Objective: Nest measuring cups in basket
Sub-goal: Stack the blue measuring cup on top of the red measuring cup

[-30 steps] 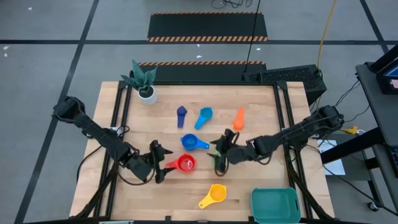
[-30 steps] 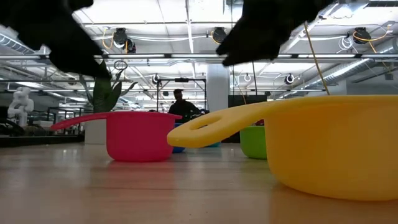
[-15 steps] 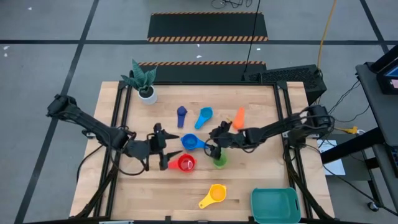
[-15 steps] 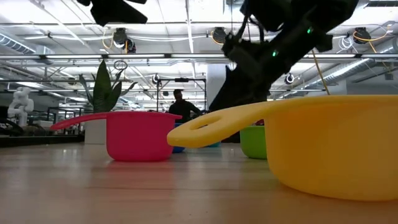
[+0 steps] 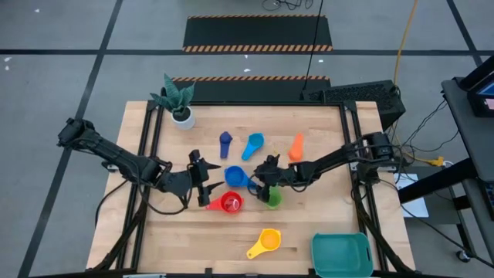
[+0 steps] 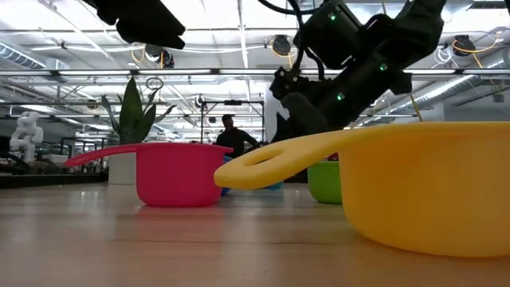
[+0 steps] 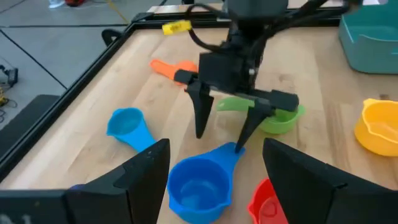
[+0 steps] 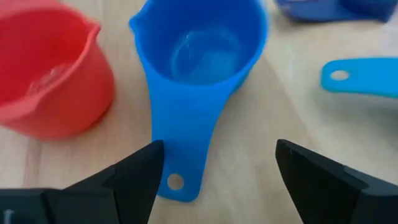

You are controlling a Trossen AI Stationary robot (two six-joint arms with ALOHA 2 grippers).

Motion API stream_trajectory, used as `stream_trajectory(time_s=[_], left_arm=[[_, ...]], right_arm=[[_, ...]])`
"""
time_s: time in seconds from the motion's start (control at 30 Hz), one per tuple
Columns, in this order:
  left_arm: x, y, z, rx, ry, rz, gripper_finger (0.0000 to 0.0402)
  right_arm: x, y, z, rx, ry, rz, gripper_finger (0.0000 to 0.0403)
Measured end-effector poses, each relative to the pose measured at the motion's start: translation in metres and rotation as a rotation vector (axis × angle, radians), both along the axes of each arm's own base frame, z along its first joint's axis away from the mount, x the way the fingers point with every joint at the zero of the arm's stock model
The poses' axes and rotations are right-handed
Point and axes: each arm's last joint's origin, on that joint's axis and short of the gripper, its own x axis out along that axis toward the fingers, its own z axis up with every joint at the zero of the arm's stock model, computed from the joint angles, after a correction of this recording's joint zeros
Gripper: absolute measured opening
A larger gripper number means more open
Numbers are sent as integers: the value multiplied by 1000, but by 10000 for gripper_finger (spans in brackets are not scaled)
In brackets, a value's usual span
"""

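You are looking across a pale wooden table (image 5: 324, 139) standing on a grey floor (image 5: 62, 85) crossed by dark lines. Two black mats with orange-and-black striped edges (image 5: 257, 32) lie beyond it. A potted plant (image 5: 177, 100) stands at one far corner. A yellow cable (image 5: 401, 42) trails over the floor. Overhead, round ceiling lamps (image 6: 155, 52) hang among white pipes, and a person (image 6: 231, 135) stands far back.

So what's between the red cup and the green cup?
My right gripper's open fingers, seen in the high view: the red cup and green cup sit apart, with the blue cup's handle just behind that gap.
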Motion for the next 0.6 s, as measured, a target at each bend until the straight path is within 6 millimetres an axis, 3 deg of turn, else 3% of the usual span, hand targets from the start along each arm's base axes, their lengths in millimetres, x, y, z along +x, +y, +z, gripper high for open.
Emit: stream_trajectory(time_s=[0.2, 0.6], left_arm=[[3, -1, 5, -36, -61, 6, 257], [-1, -9, 4, -147, -75, 10, 257]], right_arm=[[-1, 10, -3, -78, 3, 2, 302], [21, 17, 22, -120, -58, 53, 302]])
